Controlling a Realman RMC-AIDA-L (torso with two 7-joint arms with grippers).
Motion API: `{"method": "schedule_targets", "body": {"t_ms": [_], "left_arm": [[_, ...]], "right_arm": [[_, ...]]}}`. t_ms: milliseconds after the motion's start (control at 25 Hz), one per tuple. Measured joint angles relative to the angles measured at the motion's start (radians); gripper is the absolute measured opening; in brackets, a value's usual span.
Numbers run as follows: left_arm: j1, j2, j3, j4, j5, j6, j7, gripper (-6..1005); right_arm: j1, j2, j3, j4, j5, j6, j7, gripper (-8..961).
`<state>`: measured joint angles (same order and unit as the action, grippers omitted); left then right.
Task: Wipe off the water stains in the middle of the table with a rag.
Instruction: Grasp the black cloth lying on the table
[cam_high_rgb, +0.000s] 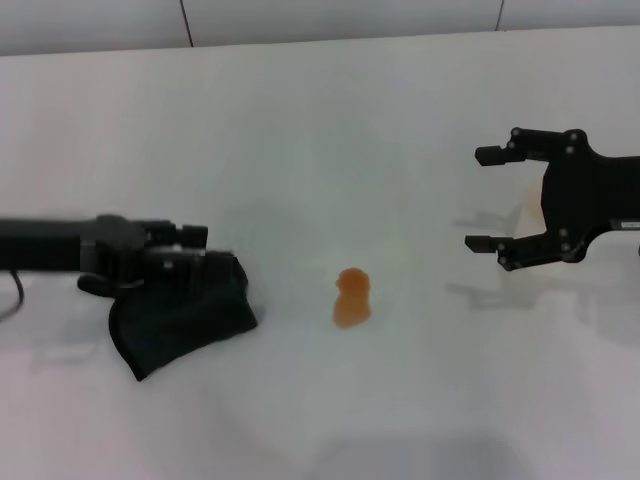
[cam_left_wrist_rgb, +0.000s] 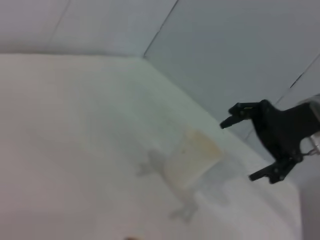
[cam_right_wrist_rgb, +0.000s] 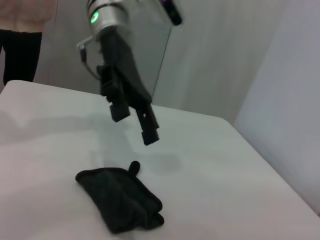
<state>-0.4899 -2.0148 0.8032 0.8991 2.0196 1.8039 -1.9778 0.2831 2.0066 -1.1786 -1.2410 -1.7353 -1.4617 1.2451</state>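
The rag (cam_high_rgb: 185, 315) lies crumpled on the table (cam_high_rgb: 320, 130), left of the water stains (cam_high_rgb: 351, 297). The left gripper (cam_high_rgb: 205, 252) is poised above it, fingers apart; a descent and grasp are called for. The right gripper (cam_high_rgb: 487, 200) is held open, well apart.

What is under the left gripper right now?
The rag lies on the table below the left gripper, which hovers above it with open fingers. Whatever the cloth covers is hidden; the water stains sit apart, uncovered.
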Motion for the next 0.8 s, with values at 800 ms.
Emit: {"method": "schedule_targets", "body": {"t_ms": [800], "left_arm": [[-0.406, -0.053, 0.316, 0.155, 0.595, -0.033, -0.433, 857]], "right_arm": [[0.005, 0.003, -0.116, -0.001, 0.011, 0.095, 0.167, 870]]}}
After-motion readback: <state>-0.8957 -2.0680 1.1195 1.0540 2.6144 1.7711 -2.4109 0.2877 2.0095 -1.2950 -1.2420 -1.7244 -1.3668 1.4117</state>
